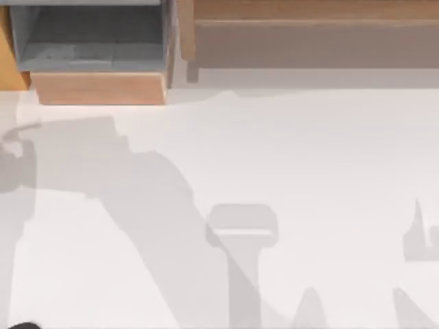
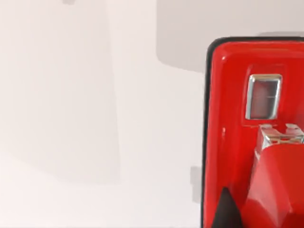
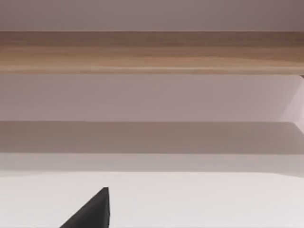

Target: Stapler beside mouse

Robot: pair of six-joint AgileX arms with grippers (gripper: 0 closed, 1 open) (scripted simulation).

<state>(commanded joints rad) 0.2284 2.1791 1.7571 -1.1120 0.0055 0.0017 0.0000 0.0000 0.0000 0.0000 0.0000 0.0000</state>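
Note:
The red stapler (image 2: 256, 142) lies close under my left wrist camera on the white table (image 2: 95, 118). Its glossy base has a black edge and a small metal plate (image 2: 263, 96), and its upper arm rises toward the camera. A black part of my left gripper (image 2: 227, 211) sits against the stapler's near end, touching or just beside it. A black part of my right gripper (image 3: 90, 211) hangs over bare table, facing a wooden shelf (image 3: 152, 52). The mouse is out of view.
At the table's back left stands an open drawer (image 1: 89, 41) with a grey inside and a wooden front (image 1: 99, 88). A long wooden shelf unit (image 1: 309, 34) runs along the back right. Arm shadows fall across the white tabletop (image 1: 274, 157).

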